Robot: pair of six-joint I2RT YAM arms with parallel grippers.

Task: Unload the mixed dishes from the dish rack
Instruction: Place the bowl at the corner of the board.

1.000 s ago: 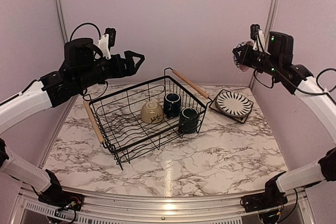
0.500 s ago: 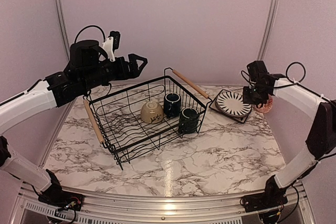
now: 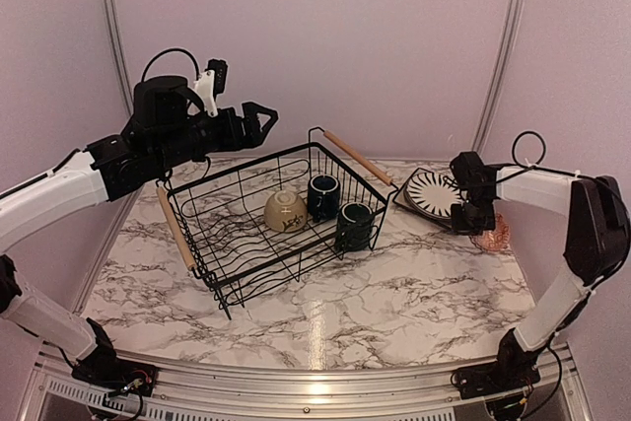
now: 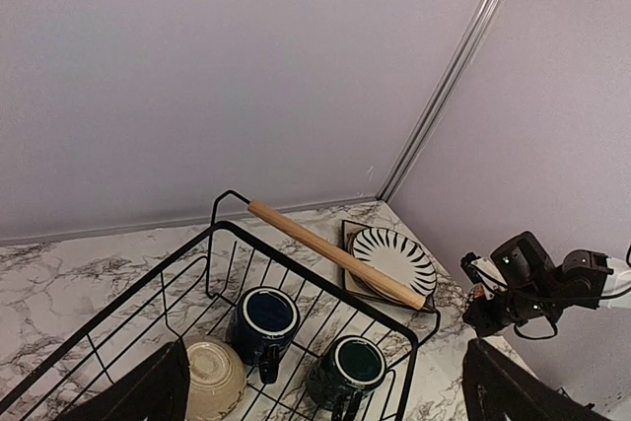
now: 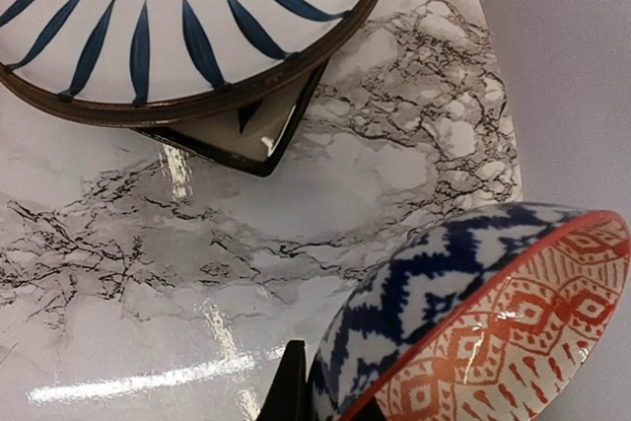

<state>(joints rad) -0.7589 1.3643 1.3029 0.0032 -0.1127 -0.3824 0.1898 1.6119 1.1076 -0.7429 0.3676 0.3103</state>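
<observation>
Right now we see the dish rack (image 3: 246, 244) sitting at an angle on the marble counter (image 3: 394, 293). One wooden handle (image 3: 358, 158) runs along its far-right end and another handle (image 3: 177, 231) along its near-left end. Inside it a cream bowl (image 3: 285, 211) lies with its rounded outside showing. Just to its right stand a dark mug (image 3: 322, 196) and a second mug (image 3: 354, 225), both upside down with their mouths down, close together at the right-hand end of the rack.

Outside the rack, just beyond that right-hand handle, a striped plate (image 3: 434, 192) rests on top of a square plate (image 5: 246, 135), whose dark corner pokes out from under it on the counter.

Our left fingers (image 3: 262, 115) hang in the air above the rack's far-left corner, spread wide and holding nothing. Our right fingers (image 3: 475, 216) are down low at the far right of the counter, just beside the plate stack. They are pressed together on the rim of a patterned bowl (image 5: 473, 322), which has blue-and-white zigzags outside and an orange pattern inside. The bowl is tilted up on edge, to the right of the striped plate and apart from it. We cannot tell whether it touches the counter.
</observation>
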